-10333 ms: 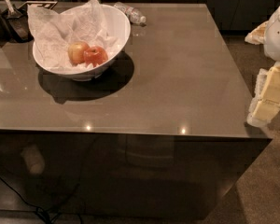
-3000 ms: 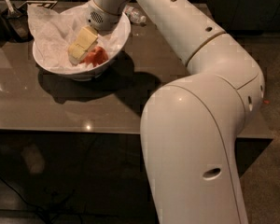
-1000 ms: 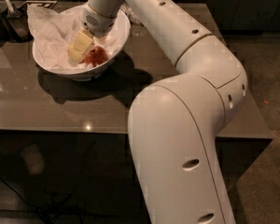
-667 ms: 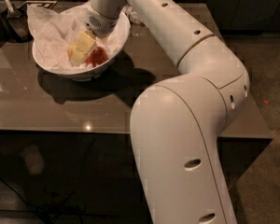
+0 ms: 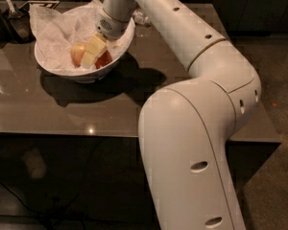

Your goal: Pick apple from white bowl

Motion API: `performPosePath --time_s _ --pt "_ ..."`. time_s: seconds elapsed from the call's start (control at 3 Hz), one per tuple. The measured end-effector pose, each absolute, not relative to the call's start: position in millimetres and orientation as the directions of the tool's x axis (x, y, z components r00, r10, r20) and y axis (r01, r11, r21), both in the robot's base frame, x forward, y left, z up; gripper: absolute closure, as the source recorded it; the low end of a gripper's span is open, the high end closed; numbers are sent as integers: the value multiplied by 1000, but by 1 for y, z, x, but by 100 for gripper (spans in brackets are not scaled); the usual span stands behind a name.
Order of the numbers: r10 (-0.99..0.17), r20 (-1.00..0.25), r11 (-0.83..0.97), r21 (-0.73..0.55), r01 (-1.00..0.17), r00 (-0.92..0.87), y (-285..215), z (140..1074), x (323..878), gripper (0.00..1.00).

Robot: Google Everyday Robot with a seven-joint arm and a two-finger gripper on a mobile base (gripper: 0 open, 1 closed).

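Since the picture a moment earlier, the gripper [image 5: 92, 54] has shifted slightly toward 3 o'clock inside the white bowl [image 5: 62, 70], uncovering a paler apple [image 5: 77, 53] that it had hidden.

The apple [image 5: 104, 60], small, glossy and red-orange, lies in the bowl at about 4 o'clock from the bowl's middle, low on the crumpled white paper [image 5: 57, 30] that lines it. Only part of it shows, because the cream-coloured gripper sits right against it on its 10 o'clock side. Whether the gripper is open or closed, and whether it has hold of the apple, cannot be told.

The paler yellow-peach apple rests just beside the gripper at 9 o'clock, so the gripper stands between the two fruits. The paper rises above the bowl's rim toward 11 o'clock.

The bowl sits on a glossy grey-brown table [image 5: 62, 109], toward the table's 10 o'clock corner, and casts a dark shadow toward 5 o'clock. The robot's white arm [image 5: 182, 28] reaches in from 5 o'clock, bends at a large elbow, and runs back across the table toward 10 o'clock, down into the bowl.
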State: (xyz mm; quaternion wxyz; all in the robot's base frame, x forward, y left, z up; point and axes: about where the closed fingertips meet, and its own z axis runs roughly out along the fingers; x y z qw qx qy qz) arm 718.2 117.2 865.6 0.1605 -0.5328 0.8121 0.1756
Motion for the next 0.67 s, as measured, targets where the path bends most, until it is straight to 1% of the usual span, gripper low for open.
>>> performPosePath --time_s 0.33,0.67 --pt "-809 -448 370 116 -922 -381 116 864 719 27" --pt "-809 -448 370 116 -922 -381 116 864 719 51"
